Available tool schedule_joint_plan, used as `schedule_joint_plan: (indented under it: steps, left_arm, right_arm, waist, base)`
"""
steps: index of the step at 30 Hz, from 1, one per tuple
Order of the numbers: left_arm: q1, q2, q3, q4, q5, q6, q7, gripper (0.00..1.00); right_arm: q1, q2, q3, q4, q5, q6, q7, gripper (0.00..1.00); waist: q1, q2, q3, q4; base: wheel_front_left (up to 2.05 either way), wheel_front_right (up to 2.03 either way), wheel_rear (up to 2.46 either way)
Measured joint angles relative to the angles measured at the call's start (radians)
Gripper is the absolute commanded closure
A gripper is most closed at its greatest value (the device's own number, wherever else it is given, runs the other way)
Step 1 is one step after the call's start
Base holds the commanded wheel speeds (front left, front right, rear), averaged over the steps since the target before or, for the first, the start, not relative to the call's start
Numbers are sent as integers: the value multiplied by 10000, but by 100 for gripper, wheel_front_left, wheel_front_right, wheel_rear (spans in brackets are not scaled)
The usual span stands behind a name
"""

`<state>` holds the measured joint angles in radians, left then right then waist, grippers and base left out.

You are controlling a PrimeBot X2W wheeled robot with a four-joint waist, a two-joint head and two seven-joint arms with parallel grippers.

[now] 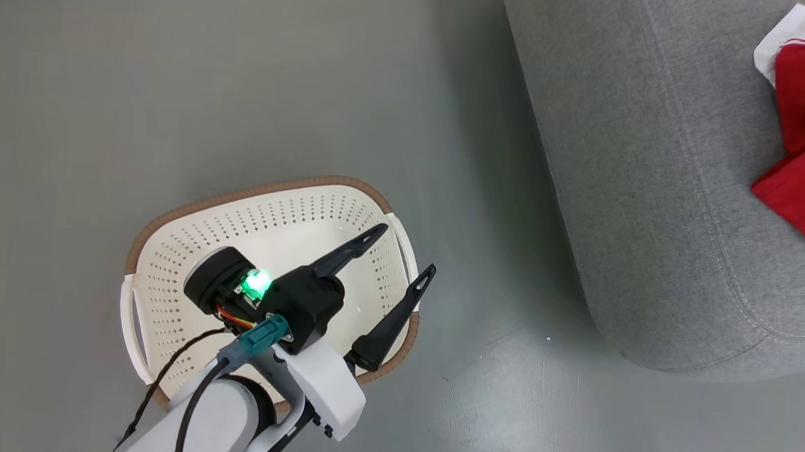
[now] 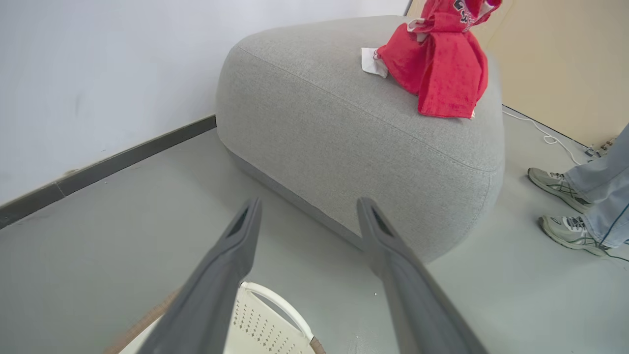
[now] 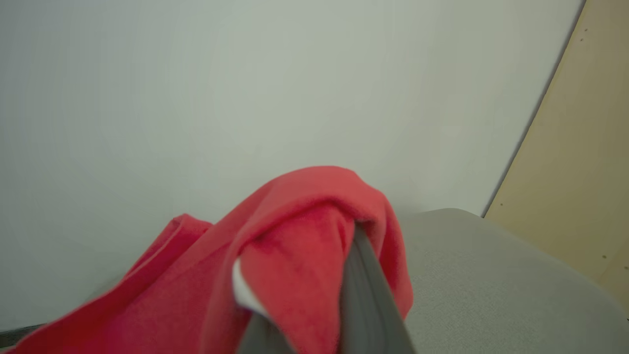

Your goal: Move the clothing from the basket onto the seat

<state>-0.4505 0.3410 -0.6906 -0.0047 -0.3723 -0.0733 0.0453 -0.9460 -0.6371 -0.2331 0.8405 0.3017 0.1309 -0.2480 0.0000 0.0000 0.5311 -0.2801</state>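
The cream basket (image 1: 171, 243) with a brown rim stands on the floor, and the part of its inside that I see is bare. My left gripper (image 1: 403, 252) hangs open over its right side with nothing between the fingers. In the left wrist view the left gripper (image 2: 308, 211) points toward the grey seat (image 2: 344, 123), with the basket's handle (image 2: 275, 300) below. Red clothing (image 2: 437, 64) rests on the seat's top, its upper part lifted out of view. In the right wrist view my right gripper (image 3: 344, 241) is shut on the clothing (image 3: 295, 246), which drapes over its fingers above the seat (image 3: 481, 275).
The seat (image 1: 650, 162) takes up the right of the head view, with the clothing (image 1: 804, 135) at its far right edge. A person's feet (image 2: 565, 206) stand on the floor beside the seat. A white cable (image 2: 545, 135) lies by a tan wall.
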Motion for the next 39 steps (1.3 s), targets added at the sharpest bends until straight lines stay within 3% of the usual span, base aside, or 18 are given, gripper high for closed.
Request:
schedule_joint_plan:
  steps: [12,28,29,30,31,33,34,35,36,39]
  left_arm:
    - [-171,63,242,-184,-40,0,82,0]
    - [-220,17,288,-54,-236,0,-23,0]
    - [-220,12,288,-52,-236,0,-23,0]
    - [-220,2,288,-48,-244,0,-25,0]
    - [-220,-6,290,-27,-278,0,-33,0]
    - [-220,-15,293,15,-307,0,-36,0]
    - [-220,-17,293,19,-307,0,-67,0]
    - [-220,-15,297,31,-307,0,-119,0]
    - [-220,-15,305,38,-307,0,-123,0]
    - [-220,-13,299,46,-297,0,-169,0]
  right_arm:
    - [30,1218,1081,826,-121,0,527,100]
    - [-413,1164,1367,2454,397,0,3047,100]
    - [-466,1181,1415,2537,510,0,3241,96]
    - [-523,1185,1461,2606,663,0,3415,85]
    - [-570,1197,1521,2625,723,0,3565,66]
    - [-635,1281,1693,2644,800,0,3885,55]
    - [-656,1292,1778,2667,897,0,4029,42]
    - [-658,1298,1820,2663,963,0,4090,6]
    - [-659,1308,1843,2660,989,0,4176,0]
    - [-658,1312,1923,2686,1187,0,4437,0]
  waist:
    - [0,0,543,-19]
    - [1,0,342,-167]
    - [0,0,322,-175]
    - [0,0,304,-180]
    - [1,0,287,-185]
    - [0,0,242,-198]
    - [0,0,223,-202]
    - [0,0,201,-206]
    - [0,0,177,-212]
    - [1,0,99,-230]
  base:
    - [0,0,0]
    - [0,0,0]
    - [0,0,0]
    - [0,0,0]
    - [0,0,0]
    - [0,0,0]
    - [0,0,0]
    - [0,0,0]
    - [0,0,0]
    - [0,0,0]
